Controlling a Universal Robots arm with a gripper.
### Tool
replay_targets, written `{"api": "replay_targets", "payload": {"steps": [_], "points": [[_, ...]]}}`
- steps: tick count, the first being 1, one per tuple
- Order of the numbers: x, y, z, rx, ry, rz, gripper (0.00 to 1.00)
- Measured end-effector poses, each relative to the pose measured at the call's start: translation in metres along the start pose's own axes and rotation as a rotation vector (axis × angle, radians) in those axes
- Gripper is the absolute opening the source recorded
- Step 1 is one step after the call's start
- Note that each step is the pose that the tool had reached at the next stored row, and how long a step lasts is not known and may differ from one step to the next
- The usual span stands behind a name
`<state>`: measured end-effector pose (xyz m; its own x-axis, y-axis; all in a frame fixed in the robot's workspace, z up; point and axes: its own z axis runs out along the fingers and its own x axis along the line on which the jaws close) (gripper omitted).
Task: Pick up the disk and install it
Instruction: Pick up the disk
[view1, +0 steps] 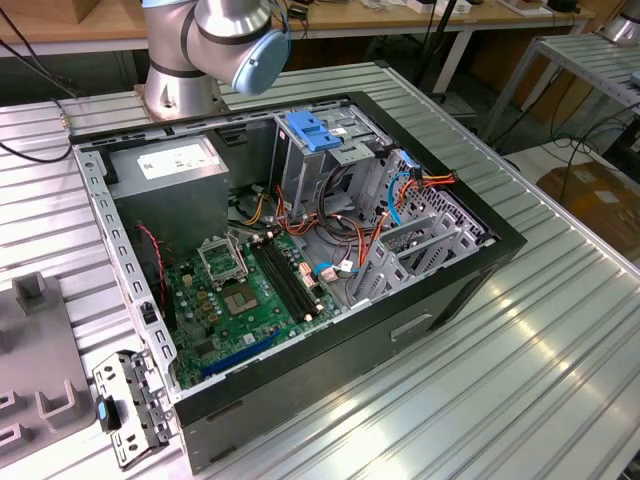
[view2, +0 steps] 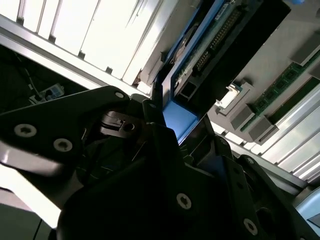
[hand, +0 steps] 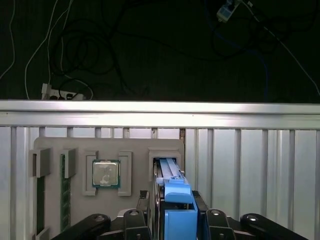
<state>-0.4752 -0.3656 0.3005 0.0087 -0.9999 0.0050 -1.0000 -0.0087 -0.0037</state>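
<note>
Within the tool (hand: 174, 210) stands the disk (hand: 176, 186), clamped edge-on.

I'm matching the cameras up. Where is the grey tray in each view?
Exterior view: tray at that view's left edge, left of the case.
First wrist view: tray on the table, the disk at its slot.
Second wrist view: tray beyond the disk, holding green memory sticks.
Shared landmark: the ribbed table.

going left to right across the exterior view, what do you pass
grey fixture tray → loose metal bracket → green motherboard → orange and red cable bundle → cardboard box
</note>
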Motion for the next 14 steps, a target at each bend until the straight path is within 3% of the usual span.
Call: {"api": "replay_targets", "payload": {"steps": [14], "points": [[0.0,-0.0002,0.0013,0.0,0.0002,0.032,0.45]]}}
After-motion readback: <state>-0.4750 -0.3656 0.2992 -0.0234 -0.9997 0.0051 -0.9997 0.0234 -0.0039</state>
